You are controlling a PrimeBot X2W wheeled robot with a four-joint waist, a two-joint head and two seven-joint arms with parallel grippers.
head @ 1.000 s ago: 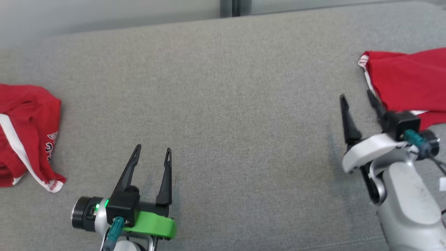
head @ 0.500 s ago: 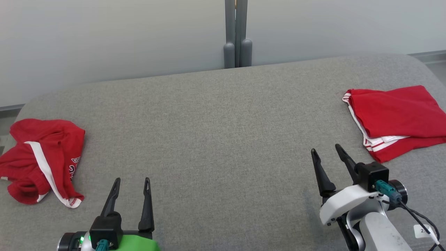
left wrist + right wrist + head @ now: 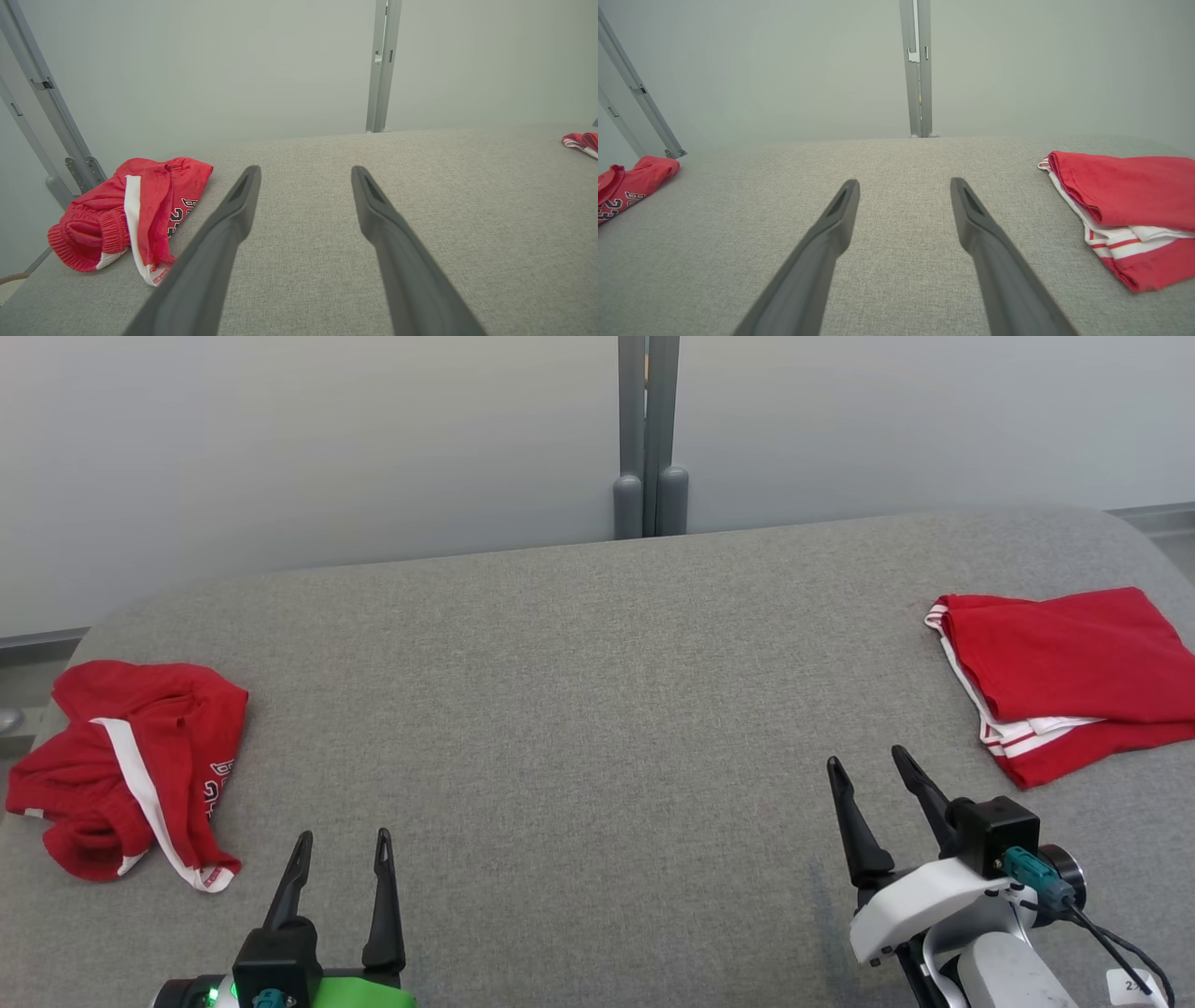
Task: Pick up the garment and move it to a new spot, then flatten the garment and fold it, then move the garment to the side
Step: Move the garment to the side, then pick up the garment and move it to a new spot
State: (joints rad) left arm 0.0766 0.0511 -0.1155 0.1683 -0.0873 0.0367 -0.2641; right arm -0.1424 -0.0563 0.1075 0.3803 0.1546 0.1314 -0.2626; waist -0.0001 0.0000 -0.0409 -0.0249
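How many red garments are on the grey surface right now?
2. The crumpled garment with printed lettering lies at the robot's far left; the folded garment with striped trim lies at its far right. None appears hidden.

The left gripper (image 3: pixel 304 172) holds its two dark fingers spread wide and empty above a grey fabric surface (image 3: pixel 444 186). A crumpled red jersey (image 3: pixel 140 219) with a white stripe and black-and-white print lies near the surface's left edge. A second red garment (image 3: pixel 581 142) peeks in far right. A grey post (image 3: pixel 382 65) stands against the pale wall.
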